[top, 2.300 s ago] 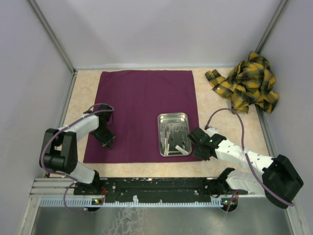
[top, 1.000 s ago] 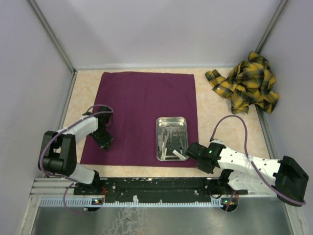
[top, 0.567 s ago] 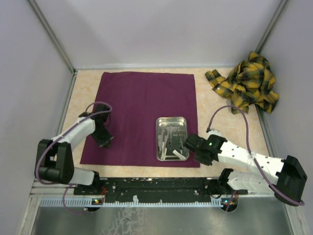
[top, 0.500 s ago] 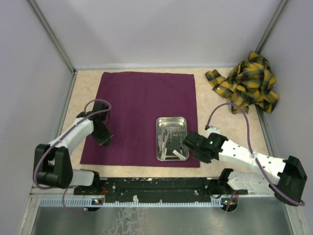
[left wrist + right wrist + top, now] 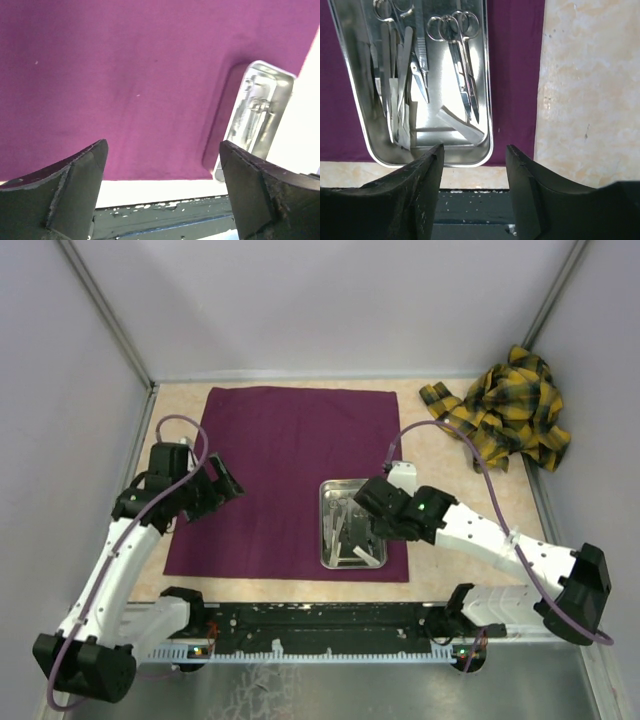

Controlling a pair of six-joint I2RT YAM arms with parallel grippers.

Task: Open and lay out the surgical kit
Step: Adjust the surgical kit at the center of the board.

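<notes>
Tray (image 5: 352, 525) with scissors (image 5: 461, 70) at lower centre on flat purple cloth (image 5: 280, 440) (bed for laying out), right claw (image 5: 472, 150) spread above, likely for picking, left claw (image 5: 162, 150) spread, empty, mid-left

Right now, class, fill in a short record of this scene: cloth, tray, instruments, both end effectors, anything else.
cloth: purple cloth, spread flat
tray: steel tray on cloth's near right corner
instruments: scissors and other metal tools, inside tray
left end effector: open, empty, over cloth
right end effector: open, empty, over tray
other: plaid fabric, far right
</notes>
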